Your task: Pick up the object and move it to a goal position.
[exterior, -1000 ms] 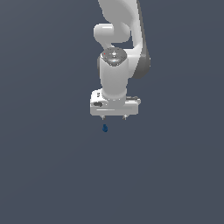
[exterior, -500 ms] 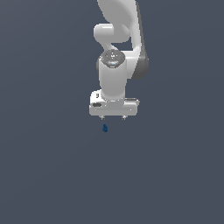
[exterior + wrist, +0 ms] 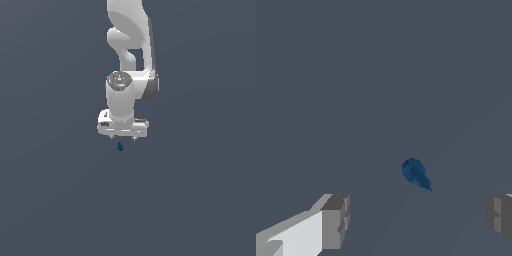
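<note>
The object is a tiny dark blue elongated blob (image 3: 120, 146) lying on the plain grey floor, just below the white gripper (image 3: 123, 137) in the exterior view. In the wrist view the blob (image 3: 415, 174) lies ahead of the gap between the two grey fingertips (image 3: 336, 221), nearer the other one and apart from both. The jaws stand wide open and hold nothing. The white arm rises above the gripper to the top of the exterior view.
A uniform dark grey surface (image 3: 200, 200) fills both views. No goal marker shows in either view.
The gripper has shifted slightly, staying just above the blob. The blob has not moved and the jaws remain open.
</note>
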Robot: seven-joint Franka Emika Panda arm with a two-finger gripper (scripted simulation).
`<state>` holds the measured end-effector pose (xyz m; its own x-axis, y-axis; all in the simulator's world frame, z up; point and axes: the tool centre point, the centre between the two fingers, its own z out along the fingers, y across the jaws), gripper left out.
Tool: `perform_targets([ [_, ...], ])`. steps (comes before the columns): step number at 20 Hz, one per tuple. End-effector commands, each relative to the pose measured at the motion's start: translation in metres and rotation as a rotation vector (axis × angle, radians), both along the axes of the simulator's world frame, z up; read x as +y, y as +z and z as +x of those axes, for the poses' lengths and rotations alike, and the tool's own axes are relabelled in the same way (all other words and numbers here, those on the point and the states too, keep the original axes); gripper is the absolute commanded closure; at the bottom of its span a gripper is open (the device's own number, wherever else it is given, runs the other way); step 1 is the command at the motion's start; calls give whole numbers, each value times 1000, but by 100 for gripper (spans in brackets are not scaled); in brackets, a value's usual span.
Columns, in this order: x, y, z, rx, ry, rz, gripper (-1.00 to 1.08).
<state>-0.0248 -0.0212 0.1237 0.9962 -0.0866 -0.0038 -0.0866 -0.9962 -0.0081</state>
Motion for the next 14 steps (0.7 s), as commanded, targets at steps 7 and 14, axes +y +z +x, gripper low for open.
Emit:
perform_targets([
  [7, -18, -29, -15, -3, -51, -8, -92],
  [14, -19, -33, -15, -2, -52, -8, -92],
])
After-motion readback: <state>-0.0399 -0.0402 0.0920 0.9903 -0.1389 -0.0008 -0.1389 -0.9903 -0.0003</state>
